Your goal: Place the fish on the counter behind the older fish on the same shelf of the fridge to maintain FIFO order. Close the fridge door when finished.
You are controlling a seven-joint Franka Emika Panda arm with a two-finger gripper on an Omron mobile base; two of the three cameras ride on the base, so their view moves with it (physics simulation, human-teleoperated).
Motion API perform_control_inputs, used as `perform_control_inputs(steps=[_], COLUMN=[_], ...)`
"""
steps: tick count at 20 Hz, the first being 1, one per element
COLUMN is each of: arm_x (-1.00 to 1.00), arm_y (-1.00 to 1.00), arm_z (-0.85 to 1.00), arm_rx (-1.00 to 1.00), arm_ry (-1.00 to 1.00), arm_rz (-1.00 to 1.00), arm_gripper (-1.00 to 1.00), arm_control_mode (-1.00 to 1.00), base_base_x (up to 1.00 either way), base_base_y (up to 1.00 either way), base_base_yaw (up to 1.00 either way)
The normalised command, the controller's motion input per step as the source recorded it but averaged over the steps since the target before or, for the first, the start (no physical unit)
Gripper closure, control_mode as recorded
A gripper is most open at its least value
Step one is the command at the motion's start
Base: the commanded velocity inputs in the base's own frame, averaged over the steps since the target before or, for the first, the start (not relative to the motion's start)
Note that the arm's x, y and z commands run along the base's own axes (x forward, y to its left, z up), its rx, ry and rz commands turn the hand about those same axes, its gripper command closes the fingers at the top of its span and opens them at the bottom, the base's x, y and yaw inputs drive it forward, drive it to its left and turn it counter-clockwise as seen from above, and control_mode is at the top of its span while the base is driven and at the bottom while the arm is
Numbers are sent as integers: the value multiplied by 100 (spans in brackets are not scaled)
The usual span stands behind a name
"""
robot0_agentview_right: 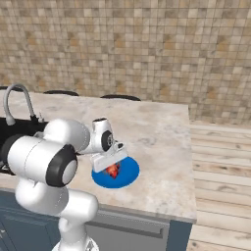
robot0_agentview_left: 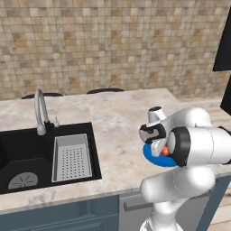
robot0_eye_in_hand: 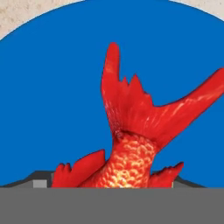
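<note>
The fish (robot0_eye_in_hand: pixel 131 144), bright red-orange with a forked tail, lies on a round blue plate (robot0_eye_in_hand: pixel 43 87) on the counter (robot0_agentview_left: pixel 117 117) near its front right corner. My gripper (robot0_eye_in_hand: pixel 113 184) points down over the plate, with a dark fingertip on each side of the fish's body. How tightly the jaws stand against it is hidden. From the base cameras the fish (robot0_agentview_right: pixel 113 170) shows as a small red spot under the gripper (robot0_agentview_right: pixel 112 165) on the plate (robot0_agentview_right: pixel 128 174). The older fish and the shelf are out of view.
A black sink (robot0_agentview_left: pixel 27 153) with a metal tap (robot0_agentview_left: pixel 40 108) and a grey drain tray (robot0_agentview_left: pixel 71 156) is set in the counter's left part. Black fridge panels (robot0_agentview_left: pixel 223 45) show at the right edge. The counter ends at a wooden floor (robot0_agentview_right: pixel 220 162).
</note>
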Motion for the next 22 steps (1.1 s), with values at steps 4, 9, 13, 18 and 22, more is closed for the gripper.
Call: perform_control_inputs(steps=[4, 9, 13, 18, 22], arm_x=[0, -35, -72, -75, -78], arm_y=[13, 13, 0, 14, 49], arm_z=[-5, 38, 100, 100, 98], arm_rx=[-1, 0, 0, 0, 0], arm_ry=[3, -18, -49, -36, -14], arm_rz=[0, 0, 1, 0, 0], arm_gripper=[100, 100, 100, 100, 100], arm_control_mode=[-100, -100, -100, -100, -100], base_base_x=[0, 0, 0, 0, 0], base_base_y=[0, 0, 0, 0, 0], base_base_yaw=[0, 0, 0, 0, 0])
